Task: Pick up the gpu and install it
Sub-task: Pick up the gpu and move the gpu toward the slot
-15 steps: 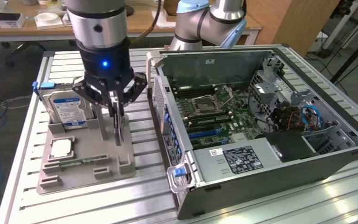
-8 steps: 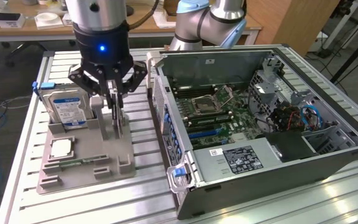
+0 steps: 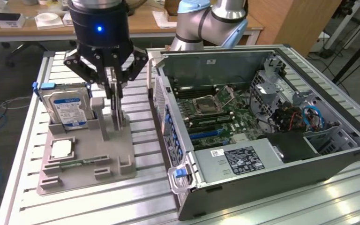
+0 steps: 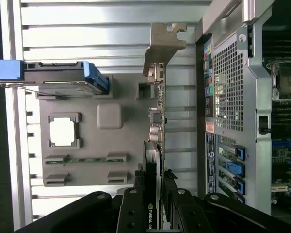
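the gripper (image 3: 112, 93) is clamped on the upright gpu (image 3: 118, 117) in the gray holder (image 3: 105, 152), so a tilted pull could jam it.

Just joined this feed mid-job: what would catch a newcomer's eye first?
The black claw stands out first, closed on the gpu, upright in the gray holder at the exterior view's left. At that view's right lies the open computer case, motherboard exposed; a blue-labelled hard drive stands in the holder too.

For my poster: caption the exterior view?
End effector gripping the upright gpu at its gray holder, beside the open computer case.
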